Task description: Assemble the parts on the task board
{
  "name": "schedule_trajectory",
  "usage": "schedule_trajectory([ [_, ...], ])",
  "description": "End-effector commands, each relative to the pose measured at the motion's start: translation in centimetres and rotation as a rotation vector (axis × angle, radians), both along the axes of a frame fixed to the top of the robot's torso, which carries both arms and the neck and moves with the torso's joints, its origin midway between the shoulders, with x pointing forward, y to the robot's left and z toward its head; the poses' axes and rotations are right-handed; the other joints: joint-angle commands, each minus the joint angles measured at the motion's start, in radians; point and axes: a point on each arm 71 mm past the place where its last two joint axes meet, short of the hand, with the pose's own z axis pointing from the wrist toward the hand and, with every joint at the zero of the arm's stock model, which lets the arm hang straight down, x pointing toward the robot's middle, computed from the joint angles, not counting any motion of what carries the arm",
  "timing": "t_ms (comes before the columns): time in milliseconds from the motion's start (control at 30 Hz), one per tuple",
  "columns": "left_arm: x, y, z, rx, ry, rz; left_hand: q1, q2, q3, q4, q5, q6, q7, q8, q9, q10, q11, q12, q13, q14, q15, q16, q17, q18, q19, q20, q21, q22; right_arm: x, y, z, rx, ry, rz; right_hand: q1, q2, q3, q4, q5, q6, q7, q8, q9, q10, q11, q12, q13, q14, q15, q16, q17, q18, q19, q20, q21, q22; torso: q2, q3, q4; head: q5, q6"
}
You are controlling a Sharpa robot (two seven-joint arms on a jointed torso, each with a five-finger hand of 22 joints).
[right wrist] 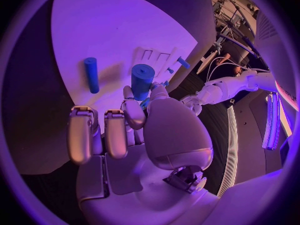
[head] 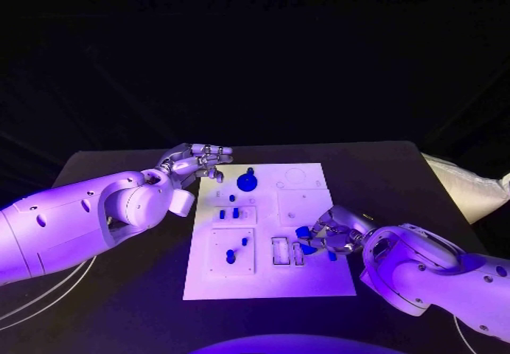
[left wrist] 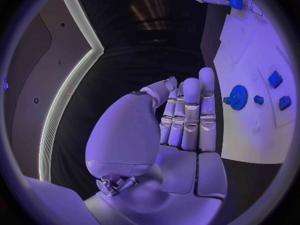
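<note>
Alignment matters now: the right hand [head: 332, 237] pinches a short blue cylindrical peg [right wrist: 142, 80] over the white task board [head: 319, 280], near its right-hand slots; it should descend upright. The left hand [head: 197, 160] hovers released beside the blue gear [head: 247, 181].

A flat black rectangular table [head: 127, 295] is lying under the scene, its matte top catching the coloured light. A pale crumpled cloth-like bundle [head: 468, 188] is sitting just past the table's far right corner.
</note>
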Motion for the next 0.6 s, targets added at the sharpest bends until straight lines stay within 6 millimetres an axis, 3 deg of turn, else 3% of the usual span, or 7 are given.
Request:
schedule_trajectory([
  [33, -0.1, -0.2, 0.0, -0.014, 0.0, -0.017, 0.007, 0.007, -0.004, -0.002, 0.004, -0.004, 0.003, 0.005, 0.0, -0.009, -0.001, 0.001, -0.001, -0.007, -0.002, -0.006, -0.001, 0.02, -0.005, 0.002, -0.006, -0.001, 0.1, 0.0, 0.7, 0.128, -0.037, -0.058, -0.001, 0.007, -0.005, 0.0, 0.004, 0.016, -0.013, 0.001, 0.028, 0.002, -0.001, 0.0, 0.004, 0.064, -0.006, -0.003, 0.03, -0.008, 0.004, -0.002, 0.005, 0.046, 0.001, -0.0003, 0.0005, -0.001, 0.002],
  [233, -0.1, -0.2, 0.0, -0.014, 0.0, -0.018, 0.009, 0.008, -0.004, -0.005, 0.004, -0.004, 0.003, 0.006, 0.0, -0.009, -0.001, 0.002, -0.001, -0.008, -0.003, -0.006, -0.002, 0.02, -0.006, 0.001, -0.006, -0.001, -0.1, 0.5, 1.0, 0.144, -0.015, -0.04, 0.001, 0.007, -0.007, -0.002, 0.011, 0.021, -0.015, 0.002, 0.032, 0.006, -0.003, 0.003, 0.01, 0.065, -0.007, -0.002, 0.033, -0.008, 0.005, -0.003, 0.006, 0.047, 0.001, -0.0003, 0.0007, 0.001, 0.002],
  [600, -0.1, -0.5, 0.0, -0.017, 0.001, -0.025, 0.01, 0.008, -0.004, -0.005, 0.004, -0.004, 0.003, 0.006, 0.0, -0.009, -0.001, 0.002, -0.001, -0.008, -0.003, -0.006, -0.002, 0.02, -0.006, 0.001, -0.006, -0.001, -0.5, 3.1, -0.5, 0.102, 0.175, 0.054, 0.0, 0.006, -0.009, -0.002, 0.01, 0.02, -0.015, 0.001, 0.033, 0.005, -0.004, -0.001, 0.008, 0.064, -0.008, -0.004, 0.029, -0.007, 0.003, -0.003, 0.005, 0.045, 0.002, -0.0007, 0.001, 0.004, -0.001],
])
